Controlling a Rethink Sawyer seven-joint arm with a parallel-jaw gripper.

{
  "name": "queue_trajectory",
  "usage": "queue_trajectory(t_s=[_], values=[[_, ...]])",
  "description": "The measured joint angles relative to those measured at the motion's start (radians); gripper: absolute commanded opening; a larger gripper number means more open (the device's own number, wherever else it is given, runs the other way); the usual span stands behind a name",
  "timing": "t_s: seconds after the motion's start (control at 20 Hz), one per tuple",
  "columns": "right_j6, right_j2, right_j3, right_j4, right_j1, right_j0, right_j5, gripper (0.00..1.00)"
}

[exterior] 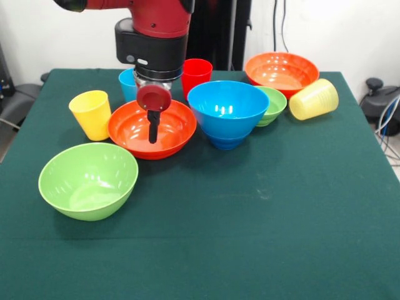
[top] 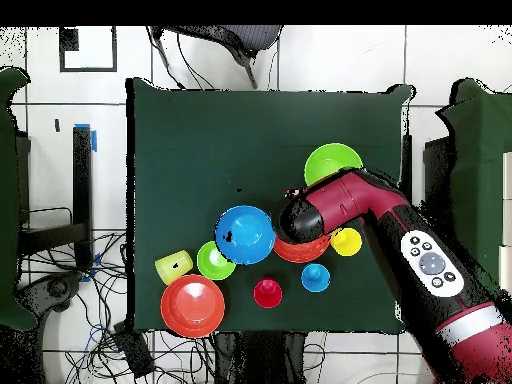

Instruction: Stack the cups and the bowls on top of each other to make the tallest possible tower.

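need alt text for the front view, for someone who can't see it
A red and black robot arm lowers its end effector over an orange-red bowl on a green table. Around it stand a big blue bowl, a big green bowl, a yellow cup and a second orange-red bowl; a pale yellow cup lies on its side.

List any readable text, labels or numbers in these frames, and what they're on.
No readable text in either view.
Arm: a grey panel with round buttons in the overhead view, markings too small to read.
Cups, bowls and green table cloth: no print or labels visible.
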Motion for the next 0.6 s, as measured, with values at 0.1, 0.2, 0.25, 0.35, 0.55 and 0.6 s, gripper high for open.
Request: queue_trajectory(t_s=[0.1, 0.2, 0.25, 0.35, 0.55, 0.6], values=[[0.000, -0.009, 0.006, -0.002, 0.000, 0.002, -0.002, 1.00], [0.000, -0.017, 0.011, -0.002, 0.001, 0.004, -0.005, 1.00], [0.000, -0.019, 0.013, -0.002, 0.001, 0.005, -0.006, 1.00], [0.000, -0.025, 0.016, -0.002, 0.001, 0.008, -0.016, 1.00], [0.000, -0.043, 0.016, -0.015, 0.001, 0.025, -0.079, 1.00], [0.000, -0.047, 0.016, -0.021, 0.001, 0.030, -0.098, 1.00]])
